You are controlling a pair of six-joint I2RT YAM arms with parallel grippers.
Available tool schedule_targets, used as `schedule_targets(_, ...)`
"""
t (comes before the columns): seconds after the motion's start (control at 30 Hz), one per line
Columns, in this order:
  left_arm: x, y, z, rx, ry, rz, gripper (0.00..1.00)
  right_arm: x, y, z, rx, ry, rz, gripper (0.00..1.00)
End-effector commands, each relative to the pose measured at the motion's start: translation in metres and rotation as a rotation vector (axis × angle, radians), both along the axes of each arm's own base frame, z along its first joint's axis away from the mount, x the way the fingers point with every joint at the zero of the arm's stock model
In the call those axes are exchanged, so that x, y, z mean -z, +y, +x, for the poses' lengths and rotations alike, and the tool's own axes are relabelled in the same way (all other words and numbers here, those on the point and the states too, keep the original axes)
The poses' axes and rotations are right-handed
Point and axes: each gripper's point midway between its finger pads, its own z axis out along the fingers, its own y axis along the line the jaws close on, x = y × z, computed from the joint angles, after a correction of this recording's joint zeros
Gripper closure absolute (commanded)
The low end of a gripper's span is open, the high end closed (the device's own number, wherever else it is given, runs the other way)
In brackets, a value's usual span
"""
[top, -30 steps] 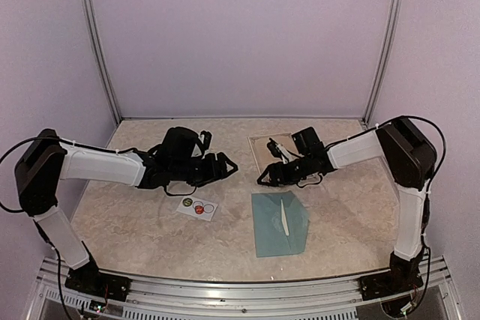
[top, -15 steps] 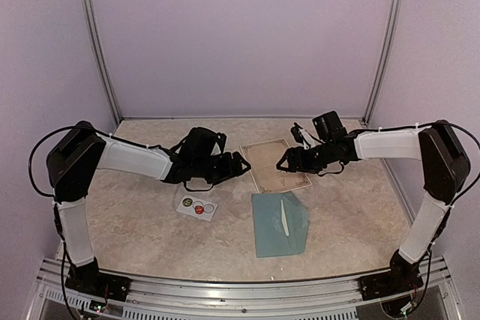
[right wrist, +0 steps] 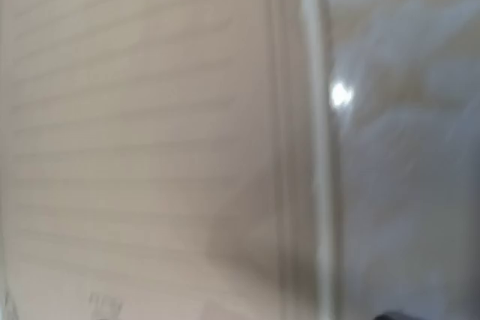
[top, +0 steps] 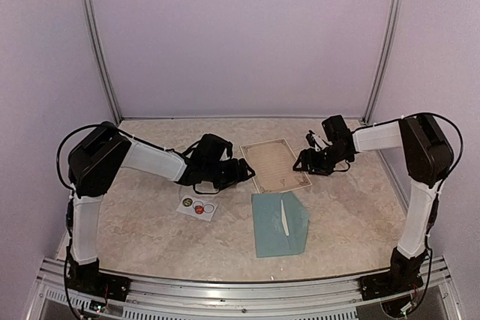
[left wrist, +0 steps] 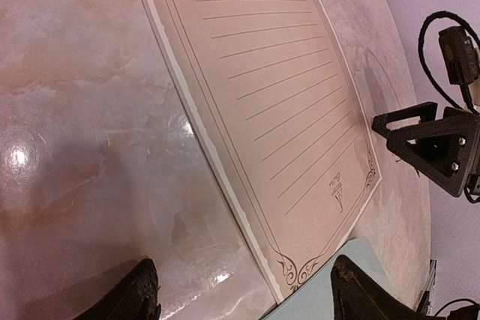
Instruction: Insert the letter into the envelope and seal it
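The letter (top: 274, 164), a cream lined sheet with an ornate border, lies flat at mid-table. In the left wrist view the letter (left wrist: 262, 88) fills the upper middle. The teal envelope (top: 280, 222) lies just in front of it, with a thin white strip on top; one corner of the envelope (left wrist: 319, 297) shows by the letter's near corner. My left gripper (top: 247, 174) is open and low at the letter's left near edge, its fingertips (left wrist: 139, 294) spread wide and holding nothing. My right gripper (top: 301, 164) is open at the letter's right edge. The right wrist view is blurred, showing the letter (right wrist: 150, 140) close up.
A small white card with round stickers (top: 198, 206) lies left of the envelope, in front of the left arm. Lilac walls with metal posts (top: 379, 50) close the back and sides. A metal rail (top: 240, 290) runs along the near edge.
My left gripper has reached right to the letter's left edge. My right gripper has slid right, off the letter to its right edge, so the sheet now shows in full.
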Motion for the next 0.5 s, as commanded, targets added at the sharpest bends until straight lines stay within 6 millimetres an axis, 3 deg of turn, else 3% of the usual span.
schedule_targets(0.0,0.010,-0.005,0.009,0.003,0.014,-0.017,0.28,0.003,-0.004,0.021,-0.008,-0.012,0.011,0.28)
schedule_targets(0.13,0.023,-0.011,0.012,0.015,0.035,-0.015,0.39,0.012,0.007,0.022,-0.051,0.034,0.050,0.31)
schedule_targets(0.47,0.053,-0.015,0.011,0.028,0.089,-0.012,0.40,0.036,0.039,-0.013,-0.158,0.141,0.097,0.31)
